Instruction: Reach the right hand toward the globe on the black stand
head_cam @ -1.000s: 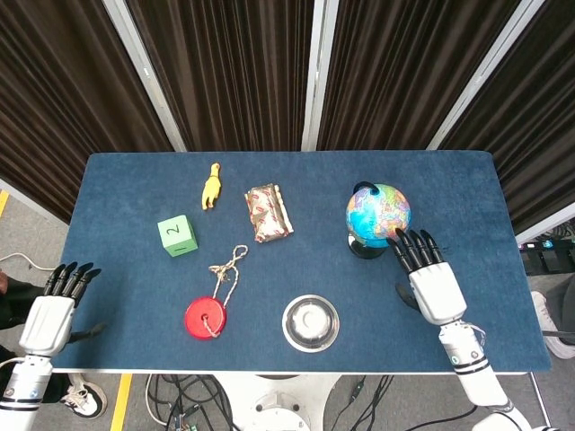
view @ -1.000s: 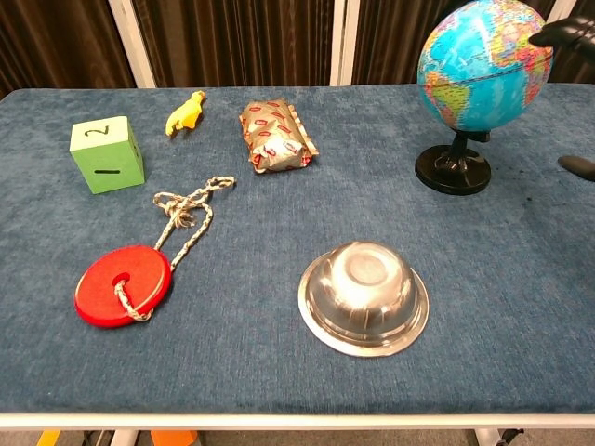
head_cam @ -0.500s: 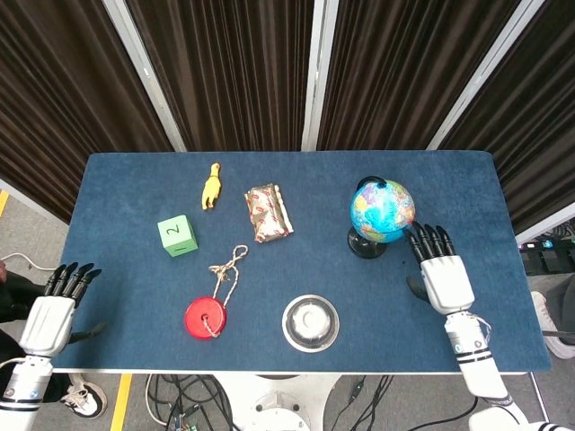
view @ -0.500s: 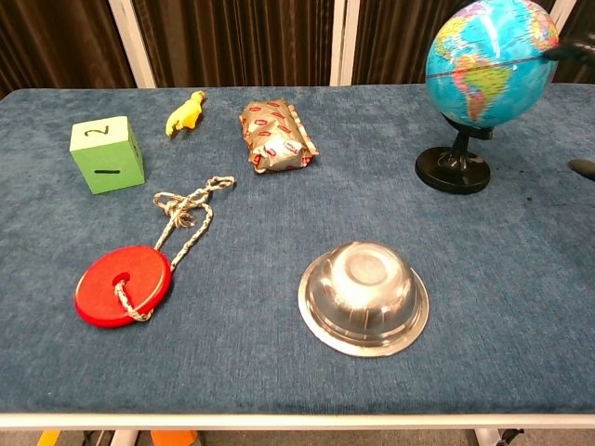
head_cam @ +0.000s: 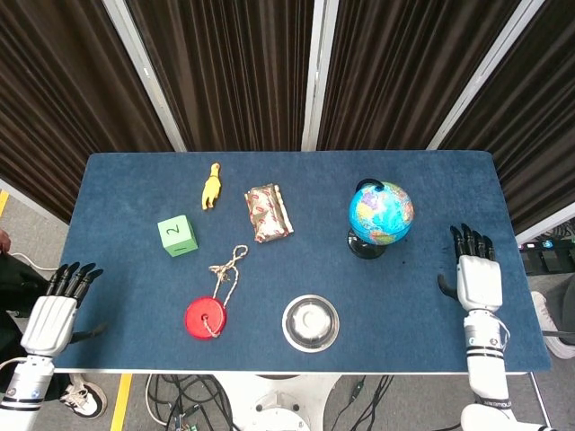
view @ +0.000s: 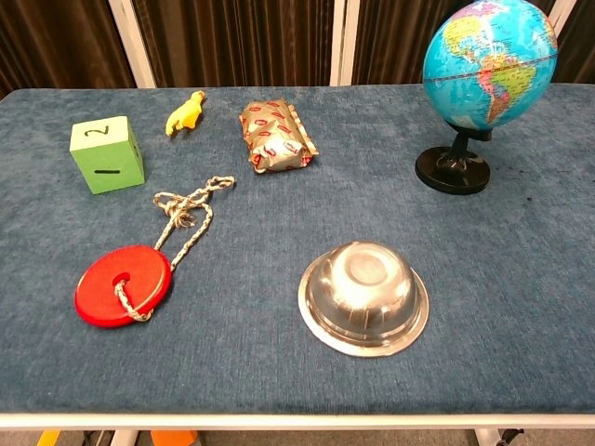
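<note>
My right hand [head_cam: 477, 278] is hovering flat over the right edge of the blue cloth-covered table [head_cam: 135, 296], fingers straight and slightly apart, holding nothing. The blue and multicoloured globe on its black round stand [head_cam: 380, 214] is sitting well apart, to the hand's left and a bit farther back. It's standing tilted on its axis, black arc at the top, base [view: 452, 171] flat on the cloth. My left hand [head_cam: 52, 316] is hanging off the table's left corner, fingers extended, empty.
</note>
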